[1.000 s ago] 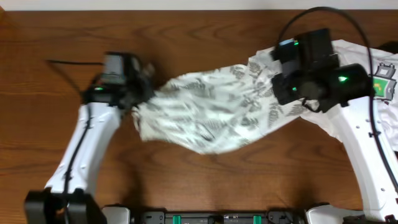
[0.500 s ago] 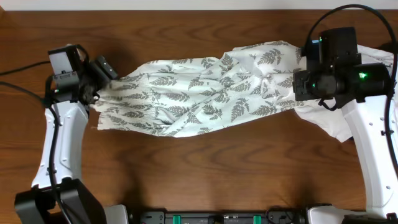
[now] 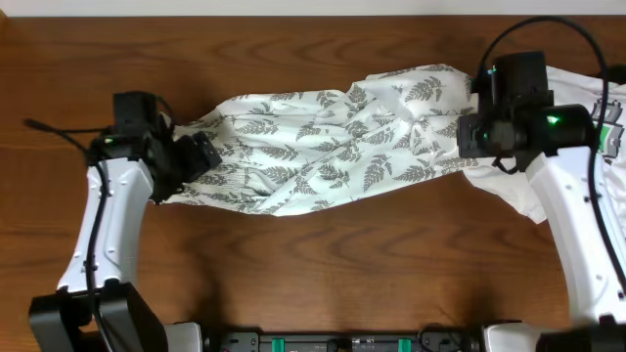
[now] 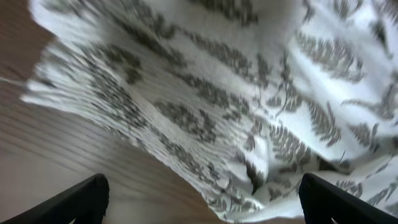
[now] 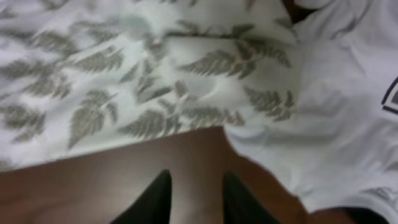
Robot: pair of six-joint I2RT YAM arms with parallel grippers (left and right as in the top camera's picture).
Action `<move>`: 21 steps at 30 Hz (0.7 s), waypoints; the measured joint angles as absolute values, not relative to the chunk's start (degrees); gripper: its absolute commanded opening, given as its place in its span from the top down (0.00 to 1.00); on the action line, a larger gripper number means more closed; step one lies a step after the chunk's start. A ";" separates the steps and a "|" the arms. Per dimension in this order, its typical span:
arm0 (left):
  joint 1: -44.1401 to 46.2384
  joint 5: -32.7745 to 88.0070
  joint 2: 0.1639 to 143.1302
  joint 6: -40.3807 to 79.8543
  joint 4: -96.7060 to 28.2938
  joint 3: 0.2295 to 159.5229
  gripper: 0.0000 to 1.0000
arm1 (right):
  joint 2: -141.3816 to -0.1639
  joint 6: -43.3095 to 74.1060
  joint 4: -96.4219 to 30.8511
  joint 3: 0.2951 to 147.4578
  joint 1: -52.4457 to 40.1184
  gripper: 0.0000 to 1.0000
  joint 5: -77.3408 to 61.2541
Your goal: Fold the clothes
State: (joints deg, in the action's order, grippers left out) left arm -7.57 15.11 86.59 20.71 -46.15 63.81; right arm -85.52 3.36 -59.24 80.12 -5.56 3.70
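— Where's the fern-print garment (image 3: pixel 333 147) sitting?

— Laid out along the back half of the bench (image 3: pixel 323 284), in a long rumpled band running from one arm to the other. It's creased all the way along and bunched with pleats at the left end.

— And the left end effector (image 3: pixel 201 156), has it got hold of that end?

— No. It hangs over the garment's left end, but from its wrist camera both fingers (image 4: pixel 74 199) stand far apart at the two bottom corners. Nothing is between them. The pleated edge lies ahead of them, with bare wood under it.

— What about the right end effector (image 5: pixel 194 186)?

— It's over the garment's right end. The two dark fingers are close together with only a narrow gap, and in that gap I can see just the bench. No cloth is pinched there. The fern fabric's lower edge lies just beyond the fingertips.

— What's the white thing on the right?

— A plain white garment (image 5: pixel 336 124). It's spread at the bench's right side under the right arm, and the fern-print one runs right up against it. From above, a small printed patch (image 3: pixel 611 112) shows near its far edge.

— Which one lies on top where they meet?

— I can't tell for sure.
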 measured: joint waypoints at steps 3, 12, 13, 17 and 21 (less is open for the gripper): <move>-5.91 15.11 86.59 20.53 -46.06 62.43 0.02 | -88.71 5.43 -55.42 79.26 -2.55 0.97 4.43; -2.87 14.37 86.59 19.44 -46.06 60.25 0.02 | -100.14 8.14 -51.70 79.02 10.35 0.99 4.99; -2.81 14.31 86.59 19.42 -46.06 60.25 0.02 | -101.49 8.21 -51.88 79.00 11.31 0.99 4.99; -2.79 14.09 86.59 19.42 -46.04 60.23 0.02 | -106.94 8.54 -52.05 78.98 14.13 0.99 4.58; -2.79 13.74 86.59 19.44 -46.04 60.23 0.02 | -110.83 8.73 -52.47 78.89 16.12 0.99 4.32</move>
